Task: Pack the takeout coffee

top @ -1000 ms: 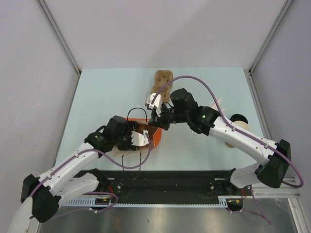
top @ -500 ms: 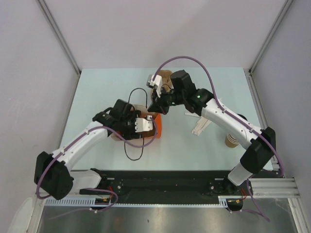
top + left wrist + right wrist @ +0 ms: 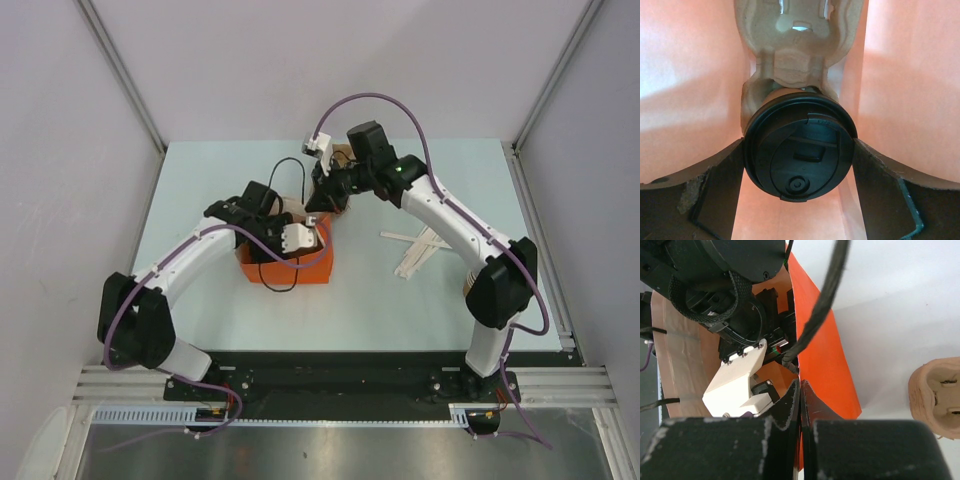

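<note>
The takeout coffee (image 3: pixel 800 160), black lid towards me, sits in the near pocket of a brown pulp carrier (image 3: pixel 795 60) inside an orange paper bag (image 3: pixel 690 75). My left gripper (image 3: pixel 799 146) is down in the bag (image 3: pixel 310 270), and its fingers (image 3: pixel 715 190) press both sides of the lid. From above, my left gripper (image 3: pixel 300 238) hides the cup. My right gripper (image 3: pixel 800 385) is shut on the bag's rim (image 3: pixel 822 355) at the far side. It holds the mouth from above (image 3: pixel 322 200).
A second pulp carrier (image 3: pixel 935 395) lies on the table beyond the bag. Pale wooden stirrers (image 3: pixel 415 248) lie to the right of the bag. The bag's black cord handles (image 3: pixel 283 172) loop out near both arms. The right arm arches over the table's middle.
Both arms have moved away from the near edge. The bag now stands farther back, the right gripper on its rim. The left gripper has stayed in the bag and moved back with it.
</note>
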### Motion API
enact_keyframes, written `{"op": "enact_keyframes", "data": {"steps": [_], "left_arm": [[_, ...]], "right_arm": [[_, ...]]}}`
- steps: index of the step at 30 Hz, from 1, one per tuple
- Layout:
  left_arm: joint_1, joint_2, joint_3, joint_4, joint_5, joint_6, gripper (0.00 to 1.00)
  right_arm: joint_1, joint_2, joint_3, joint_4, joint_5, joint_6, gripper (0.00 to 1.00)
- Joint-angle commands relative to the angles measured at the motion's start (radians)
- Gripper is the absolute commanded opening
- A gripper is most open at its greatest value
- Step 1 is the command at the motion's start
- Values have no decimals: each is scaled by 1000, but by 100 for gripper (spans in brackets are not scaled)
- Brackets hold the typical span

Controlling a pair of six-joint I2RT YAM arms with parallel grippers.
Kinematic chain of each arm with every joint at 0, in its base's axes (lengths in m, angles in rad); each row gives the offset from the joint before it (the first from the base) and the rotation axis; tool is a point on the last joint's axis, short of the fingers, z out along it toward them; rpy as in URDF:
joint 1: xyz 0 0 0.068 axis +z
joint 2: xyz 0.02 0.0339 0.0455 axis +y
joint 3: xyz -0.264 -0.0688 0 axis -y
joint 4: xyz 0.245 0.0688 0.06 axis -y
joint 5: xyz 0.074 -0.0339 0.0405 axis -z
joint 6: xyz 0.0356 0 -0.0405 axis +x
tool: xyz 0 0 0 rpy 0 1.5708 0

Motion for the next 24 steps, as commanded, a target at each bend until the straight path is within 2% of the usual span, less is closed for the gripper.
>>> {"op": "enact_keyframes", "data": {"steps": [1, 8, 12, 13, 16, 20, 22, 23, 24], "left_arm": [[30, 64, 30, -1, 13, 32, 2], [45, 114, 43, 4, 14, 29, 4], [45, 108, 82, -8, 22, 8, 14], [45, 107, 94, -13, 25, -3, 24], [43, 99, 145, -43, 51, -25, 40], [30, 117, 252, -118, 71, -60, 54], [27, 131, 284, -140, 78, -75, 68], [25, 134, 307, -155, 80, -78, 72], [25, 136, 316, -162, 80, -81, 83]], "right_arm": [[-7, 25, 60, -62, -58, -15, 0], [-28, 44, 75, -74, -58, -30, 0], [-37, 45, 80, -80, -63, -43, 0], [-39, 45, 83, -83, -63, -46, 0], [-44, 44, 81, -91, -64, -59, 0], [-47, 50, 81, -93, -67, -70, 0], [-50, 53, 80, -88, -66, -78, 0], [-53, 56, 84, -87, -67, -79, 0], [-56, 57, 86, -83, -67, -81, 0]]}}
